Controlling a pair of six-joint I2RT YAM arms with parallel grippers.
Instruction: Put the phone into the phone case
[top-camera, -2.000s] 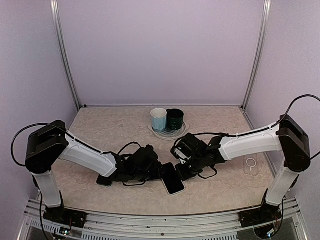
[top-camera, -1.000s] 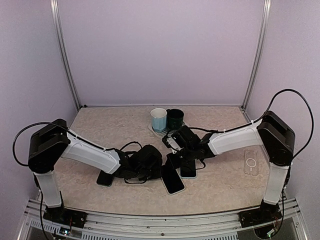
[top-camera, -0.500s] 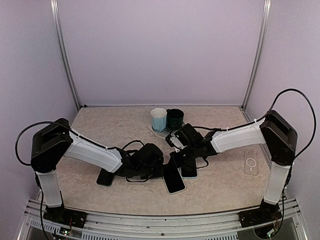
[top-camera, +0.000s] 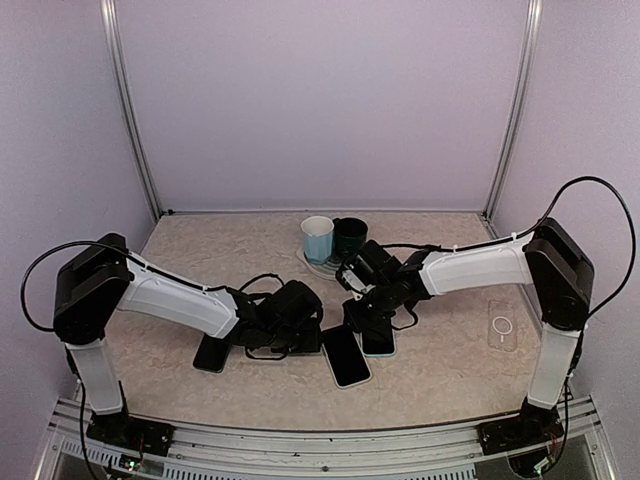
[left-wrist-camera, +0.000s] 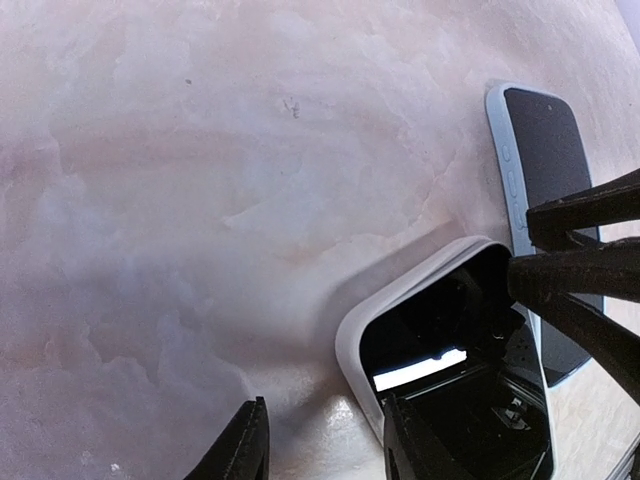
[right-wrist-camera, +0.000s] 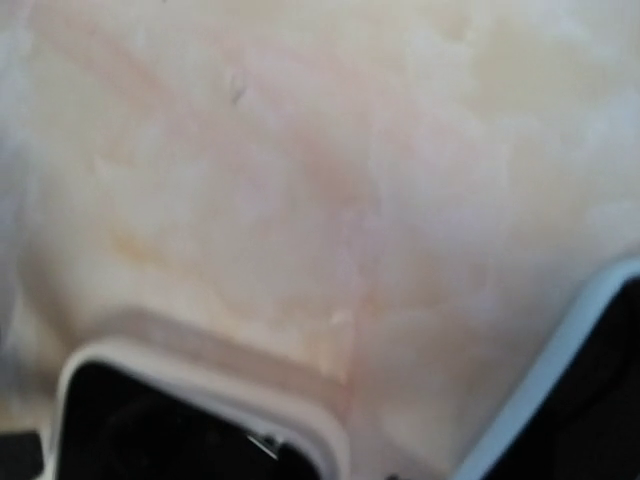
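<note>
A phone (top-camera: 346, 357) (left-wrist-camera: 440, 350) with a dark screen and a white rim lies flat near the table's front middle. My left gripper (top-camera: 322, 335) (left-wrist-camera: 325, 450) stands open low over the phone's near corner, and its right finger (left-wrist-camera: 410, 440) overlaps the white rim. A second phone (top-camera: 379, 341) (left-wrist-camera: 540, 170) with a pale blue edge lies just to its right. Over it, my right gripper (top-camera: 362, 314) shows dark fingers (left-wrist-camera: 585, 270) slightly apart. The right wrist view is blurred and shows only the white rim (right-wrist-camera: 190, 385), the pale blue edge and table. The clear phone case (top-camera: 503, 325) lies alone at the right.
A dark phone (top-camera: 210, 353) lies on the table under the left arm. At the back middle, a pale blue cup (top-camera: 317, 238) and a dark cup (top-camera: 350, 238) stand on a plate (top-camera: 330, 268). Cables loop around both wrists.
The left gripper's jaws have narrowed slightly, and the right gripper's are closing. The right gripper has drawn back a little from the blue-edged phone. Both phones lie where they were.
</note>
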